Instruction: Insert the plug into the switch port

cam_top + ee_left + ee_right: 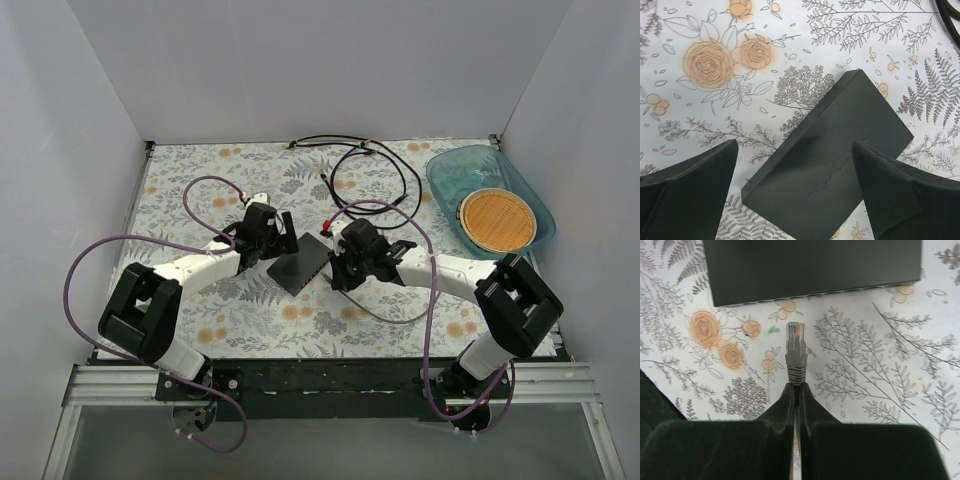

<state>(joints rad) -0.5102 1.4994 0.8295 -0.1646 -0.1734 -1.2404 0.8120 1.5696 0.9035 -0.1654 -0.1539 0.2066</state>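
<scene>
The switch (300, 266) is a flat black box lying on the flowered cloth between my two grippers. In the left wrist view the switch (830, 165) lies between my spread fingers, which do not touch it. My left gripper (272, 232) is open over its left end. My right gripper (345, 262) is shut on the cable just behind a grey plug (795, 347) with a clear tip. The plug points at the switch's socket edge (815, 292), a short gap away. My right gripper's fingers (795, 395) pinch the cable boot.
A blue tray (490, 195) with a round woven mat (497, 220) stands at the back right. A loose black cable (370, 175) coils on the cloth behind the switch. White walls close in the table on three sides.
</scene>
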